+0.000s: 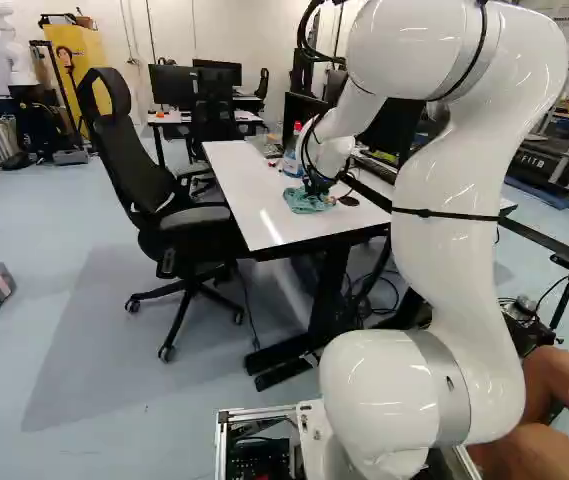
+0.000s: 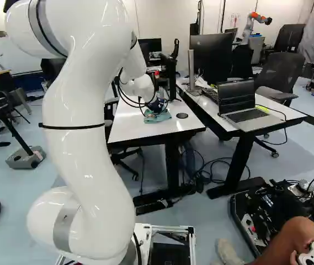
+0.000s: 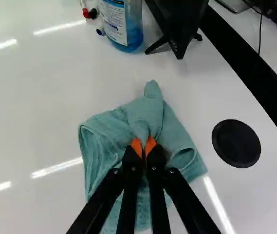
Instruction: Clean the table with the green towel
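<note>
Left base view, clock from green towel (image 1: 307, 201), 12 = far end: towel lies bunched on white desk (image 1: 249, 205) under gripper (image 1: 318, 184). Office chair (image 1: 154, 185) at 9, beside desk edge; a wide sweep that way could drag cloth over the side.

Right base view, same clock: black cable grommet (image 2: 182, 115) at 3, just beside towel; laptop (image 2: 246, 110) on second desk, also 3, well apart. Overshoot toward 3 could lose cloth in the gap between desks.

Wrist view, 12 = ahead of gripper: jaws closed on a raised towel fold, orange pads pinching it. Small pinch, so drag could pull fold free; pressing low could scrape fingertips. Blue-liquid bottle (image 3: 121, 24) near 12, black stand (image 3: 176, 29) between 12 and 1: long forward wipe might topple either. Red-capped marker (image 3: 84, 10) at 11 could roll.
</note>
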### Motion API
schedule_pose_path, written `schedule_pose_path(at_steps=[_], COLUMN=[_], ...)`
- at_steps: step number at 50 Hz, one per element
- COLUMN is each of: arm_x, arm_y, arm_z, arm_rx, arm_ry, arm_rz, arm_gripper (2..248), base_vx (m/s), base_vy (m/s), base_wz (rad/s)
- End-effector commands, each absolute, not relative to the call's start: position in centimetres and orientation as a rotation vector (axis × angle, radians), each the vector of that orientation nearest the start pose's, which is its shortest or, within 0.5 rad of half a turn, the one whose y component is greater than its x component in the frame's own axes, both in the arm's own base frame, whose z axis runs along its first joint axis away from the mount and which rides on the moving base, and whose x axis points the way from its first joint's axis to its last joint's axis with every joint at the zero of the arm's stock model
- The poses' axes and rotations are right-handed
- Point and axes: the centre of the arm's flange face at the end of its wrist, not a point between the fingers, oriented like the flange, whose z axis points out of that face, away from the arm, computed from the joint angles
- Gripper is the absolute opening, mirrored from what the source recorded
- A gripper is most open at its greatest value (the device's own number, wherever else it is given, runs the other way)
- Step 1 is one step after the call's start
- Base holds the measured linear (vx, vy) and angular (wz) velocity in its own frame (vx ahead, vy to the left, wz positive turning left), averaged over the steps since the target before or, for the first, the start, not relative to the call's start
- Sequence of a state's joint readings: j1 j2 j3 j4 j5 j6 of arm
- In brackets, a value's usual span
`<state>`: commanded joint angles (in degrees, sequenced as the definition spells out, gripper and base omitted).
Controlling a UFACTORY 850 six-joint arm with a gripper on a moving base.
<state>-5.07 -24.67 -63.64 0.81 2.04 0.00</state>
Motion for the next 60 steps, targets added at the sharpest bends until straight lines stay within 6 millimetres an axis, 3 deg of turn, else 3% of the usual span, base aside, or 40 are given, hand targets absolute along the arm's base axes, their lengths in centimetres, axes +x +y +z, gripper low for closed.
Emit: schedule_pose_path(at_steps=[19, 60], arm_x=[59.7, 51.4], arm_y=[-5.2, -0.4], arm_z=[42.7, 47.6], arm_rx=[-2.954, -2.933], arm_ry=[0.150, 0.032], arm_rz=[-1.135, -1.116], arm_gripper=[28, 28], base_vx=[0.000, 0.000], base_vy=[0.000, 0.000], base_wz=[0.000, 0.000])
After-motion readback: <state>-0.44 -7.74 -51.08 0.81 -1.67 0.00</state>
